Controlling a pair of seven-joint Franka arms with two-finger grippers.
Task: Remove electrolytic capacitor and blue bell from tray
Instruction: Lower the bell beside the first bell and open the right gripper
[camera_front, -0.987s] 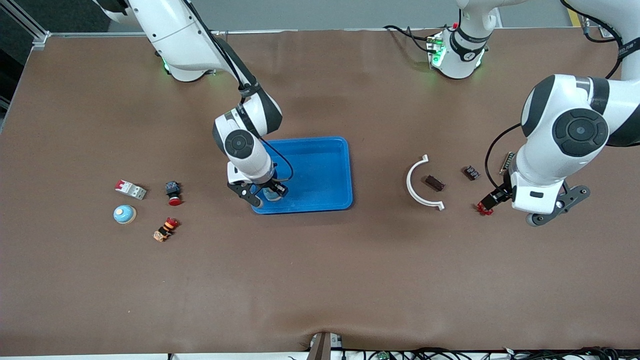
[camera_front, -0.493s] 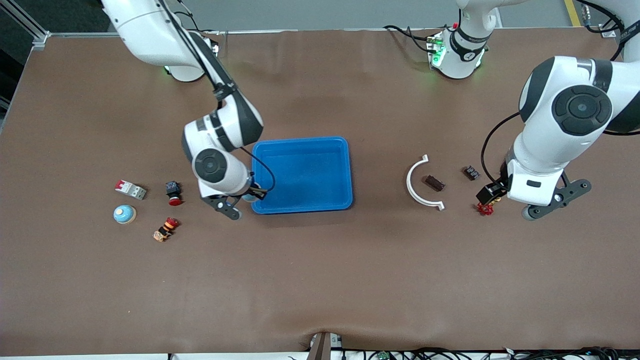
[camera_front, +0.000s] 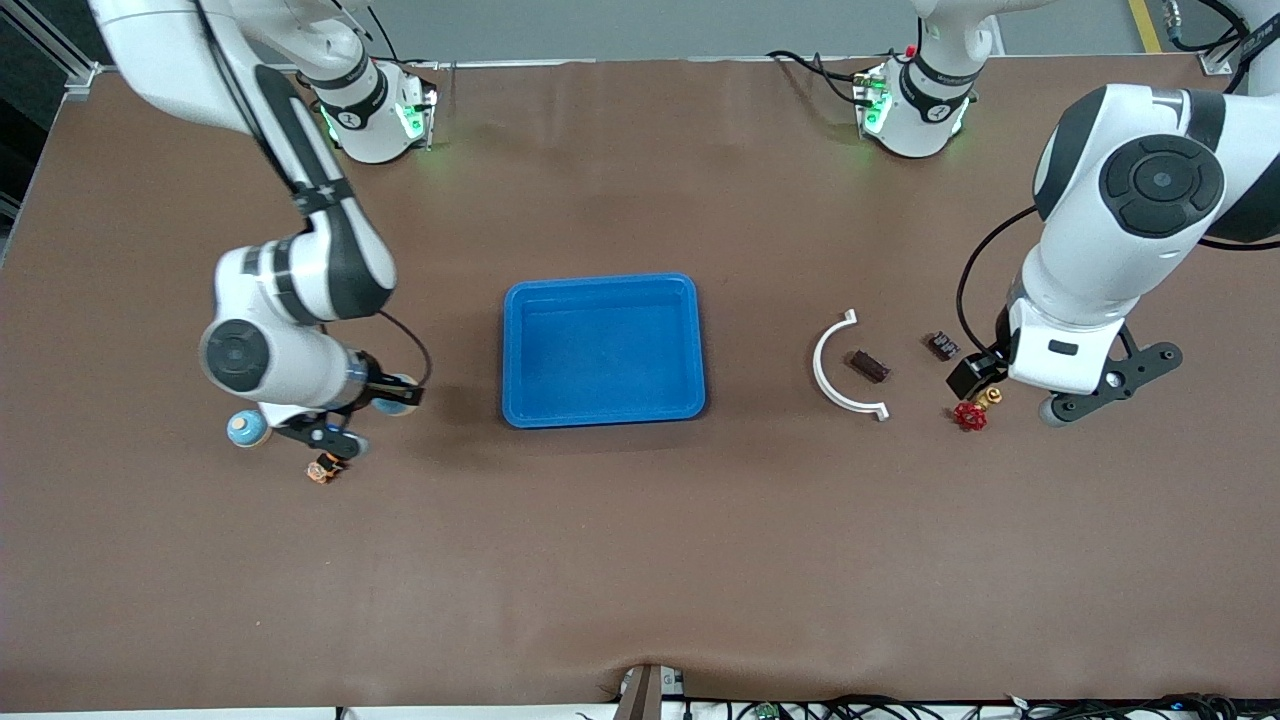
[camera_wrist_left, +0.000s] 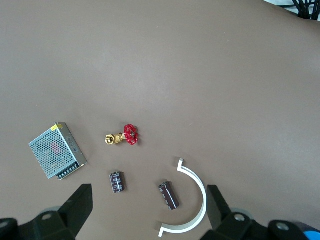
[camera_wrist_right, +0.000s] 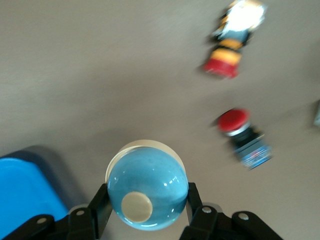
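Carrying the bell (camera_wrist_right: 147, 187) clamped, the right gripper (camera_front: 385, 392) has swung from the tray (camera_front: 603, 410) to frame lower-left; left gripper (camera_front: 975, 385) gapes over the capacitor (camera_wrist_left: 116, 181).

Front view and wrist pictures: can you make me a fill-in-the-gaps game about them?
1. The right gripper is shut on a blue ___.
2. The tray in the middle of the table is coloured ___.
3. The open left gripper looks down on a valve with a ___ handwheel.
Missing words: bell; blue; red.
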